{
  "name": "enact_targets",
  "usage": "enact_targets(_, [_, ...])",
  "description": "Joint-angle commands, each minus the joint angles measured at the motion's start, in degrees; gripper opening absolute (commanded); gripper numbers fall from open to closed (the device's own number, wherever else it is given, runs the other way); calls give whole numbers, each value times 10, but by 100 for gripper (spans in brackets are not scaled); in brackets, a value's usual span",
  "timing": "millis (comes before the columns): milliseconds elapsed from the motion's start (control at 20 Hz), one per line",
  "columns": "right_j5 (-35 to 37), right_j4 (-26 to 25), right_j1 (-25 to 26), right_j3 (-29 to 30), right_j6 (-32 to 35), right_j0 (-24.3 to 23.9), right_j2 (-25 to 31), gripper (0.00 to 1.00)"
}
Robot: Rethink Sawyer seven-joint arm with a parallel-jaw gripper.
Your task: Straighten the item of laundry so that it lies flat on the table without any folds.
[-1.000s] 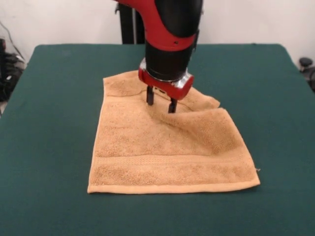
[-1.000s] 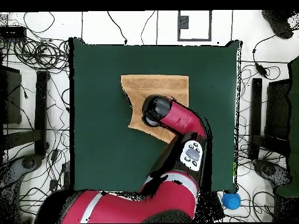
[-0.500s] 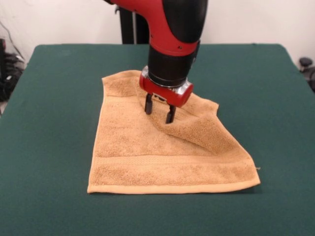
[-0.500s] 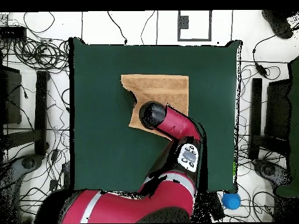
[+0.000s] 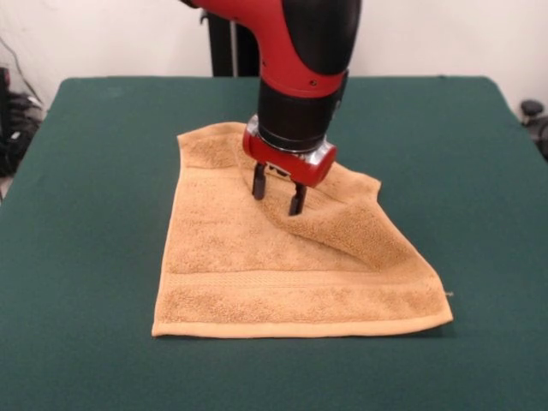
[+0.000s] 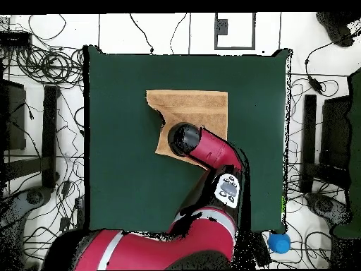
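Note:
The item of laundry [image 5: 257,257], a tan-orange towel, lies on the green table [image 5: 86,171] with its near edge flat. Its far right corner is folded over diagonally onto the towel, forming a raised flap [image 5: 360,231]. My gripper [image 5: 277,193] hangs open just above the towel's far half, at the upper end of that flap. Its fingers [image 5: 259,181] stand apart with nothing between them. In the overhead view the towel [image 6: 190,106] sits a little above the middle of the table [image 6: 120,162], and the arm's wrist [image 6: 185,139] covers its lower part and hides the gripper.
Wide bare green cloth surrounds the towel on all sides. Cables and dark equipment [image 6: 42,70] lie on the floor around the table. A blue ball [image 6: 279,243] sits off the table's lower right corner in the overhead view.
Since a second ago the gripper has lowered slightly toward the towel, and the lifted right corner has settled into a diagonal fold. Nothing has moved in the last half second.

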Motion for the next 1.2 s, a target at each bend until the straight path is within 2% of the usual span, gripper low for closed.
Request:
enact_targets(50, [-52,47,23,70,171,25,96,100])
enact_targets(250, [-59,59,18,80,176,29,104,100])
enact_targets(450, [-46,62,18,75,174,39,88,100])
enact_targets(800, [-36,62,18,71,155,31,90,100])
enact_targets(1200, [-90,70,35,93,121,-31,178,100])
